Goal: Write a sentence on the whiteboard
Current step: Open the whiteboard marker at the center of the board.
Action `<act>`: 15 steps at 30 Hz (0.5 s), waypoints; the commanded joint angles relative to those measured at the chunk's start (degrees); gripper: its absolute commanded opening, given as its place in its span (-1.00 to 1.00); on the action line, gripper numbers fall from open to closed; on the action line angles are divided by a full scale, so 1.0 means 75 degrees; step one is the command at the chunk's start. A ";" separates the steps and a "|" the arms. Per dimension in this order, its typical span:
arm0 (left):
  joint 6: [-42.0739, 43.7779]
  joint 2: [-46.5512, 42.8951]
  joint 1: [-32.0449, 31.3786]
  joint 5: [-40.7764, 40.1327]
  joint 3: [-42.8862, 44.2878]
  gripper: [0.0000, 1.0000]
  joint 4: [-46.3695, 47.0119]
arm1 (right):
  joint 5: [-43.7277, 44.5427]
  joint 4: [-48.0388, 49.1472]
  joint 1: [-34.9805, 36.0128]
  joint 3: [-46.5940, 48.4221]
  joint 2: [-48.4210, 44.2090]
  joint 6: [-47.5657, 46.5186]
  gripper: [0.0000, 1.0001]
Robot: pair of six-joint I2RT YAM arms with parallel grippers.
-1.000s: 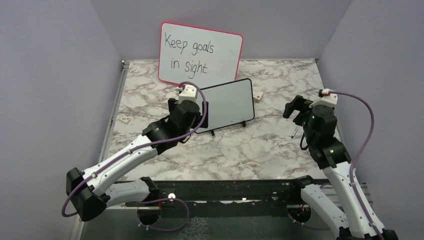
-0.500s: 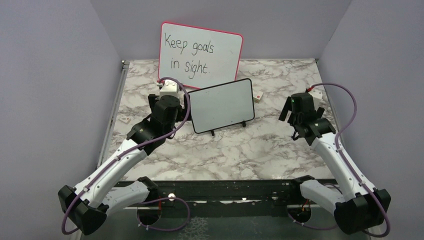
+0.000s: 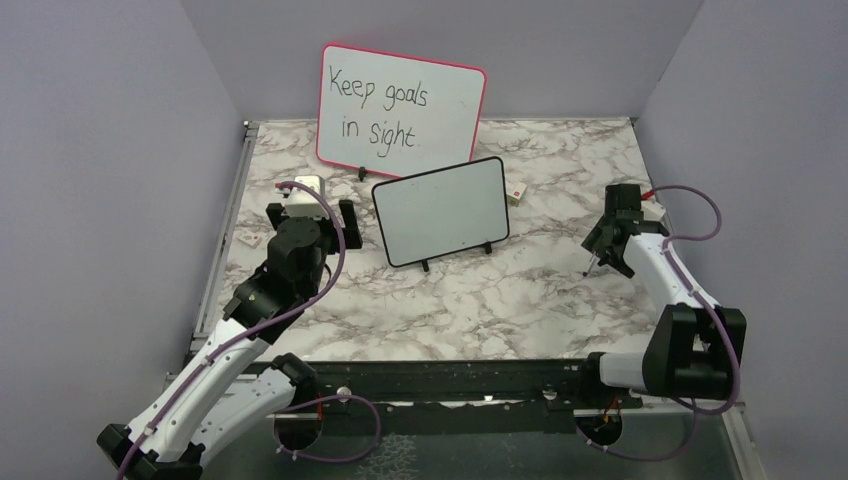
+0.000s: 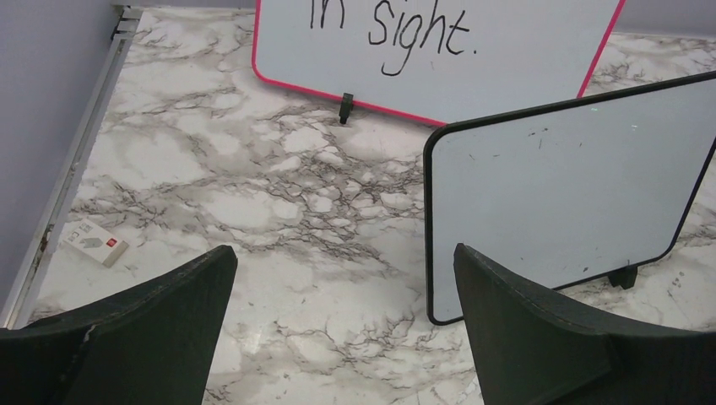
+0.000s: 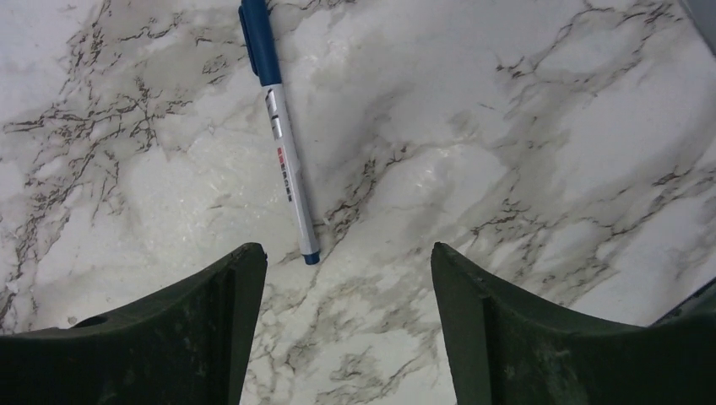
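1. Closest in, near the right edge of the counter (image 3: 470, 300): the right end effector (image 5: 346, 257) hangs over the blue marker (image 5: 283, 160). Its jaws are apart with nothing in them.
2. The bit that matters: the marker lies flat, and its long axis runs pretty much straight away from the end effector, a bit slanted. Its near end sits just by one fingertip, off-centre in the gap. I'd guess it needs to slide forward and sideways a touch so the jaws close across the barrel.
3. The right arm is clearly the nearer one to the marker. The left end effector (image 4: 344, 253) is over by the left side, wide open and empty, facing the boards.
4. Mid-counter: the black-framed whiteboard (image 3: 440, 210) stands on its little feet, leaning back. It's blank, so no sentence on it yet.
5. At the far edge: the pink-framed whiteboard (image 3: 400, 105), with black handwriting.
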 commanded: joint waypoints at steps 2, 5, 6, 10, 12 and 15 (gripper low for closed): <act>0.0112 -0.0042 0.0103 0.0150 -0.0109 0.98 0.0312 | -0.0791 0.0788 -0.0211 0.0129 0.0950 0.0264 0.42; 0.0129 -0.0051 0.0112 0.0171 -0.0140 0.98 0.0324 | -0.0839 0.0913 -0.0305 0.0271 0.1410 0.0214 0.33; 0.0145 -0.0057 0.0122 0.0219 -0.0146 0.98 0.0334 | -0.0856 0.0957 -0.0327 0.0297 0.1513 0.0201 0.31; 0.0183 -0.0040 0.0135 0.0307 -0.0172 0.98 0.0357 | -0.0960 0.1110 -0.0419 0.0420 0.1858 0.0106 0.17; 0.0211 -0.0027 0.0135 0.0355 -0.0190 0.98 0.0376 | -0.0966 0.1104 -0.0432 0.0485 0.2000 0.0073 0.07; 0.0298 -0.0018 0.0159 0.0507 -0.0208 0.98 0.0410 | -0.1018 0.1134 -0.0440 0.0540 0.2170 0.0013 -0.10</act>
